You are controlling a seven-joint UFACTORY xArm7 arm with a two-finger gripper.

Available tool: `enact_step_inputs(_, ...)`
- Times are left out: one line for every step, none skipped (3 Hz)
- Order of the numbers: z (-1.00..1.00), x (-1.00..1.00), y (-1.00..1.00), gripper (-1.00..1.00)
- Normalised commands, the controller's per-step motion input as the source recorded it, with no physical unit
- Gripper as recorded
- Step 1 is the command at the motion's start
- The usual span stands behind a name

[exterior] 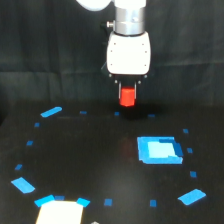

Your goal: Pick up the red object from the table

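Surface: the table (90, 165), wide matte black, filling the lower part of the exterior view. Small blue tape marks (107, 202) dot it in a rough ring. Longer blue strips lie at far left (51, 111), near left (22, 185) and near right (192, 196). A bright blue rectangle (159, 149) sits right of centre. A pale block (59, 212) with blue tape at its top corners stands at the near edge, left.

Room: dark draped backdrop (45, 50) behind the table.

Tool: gripper (128, 94) on a white body, hanging at centre far, fingers closed narrowly on the red object (128, 97).

Task item: the red object, held in the fingers, appears lifted just above the far table surface.
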Motion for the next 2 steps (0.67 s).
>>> enact_step_inputs(0.61, -0.56, -1.00, -1.00)
enact_step_inputs(0.99, -0.57, -0.90, -1.00)
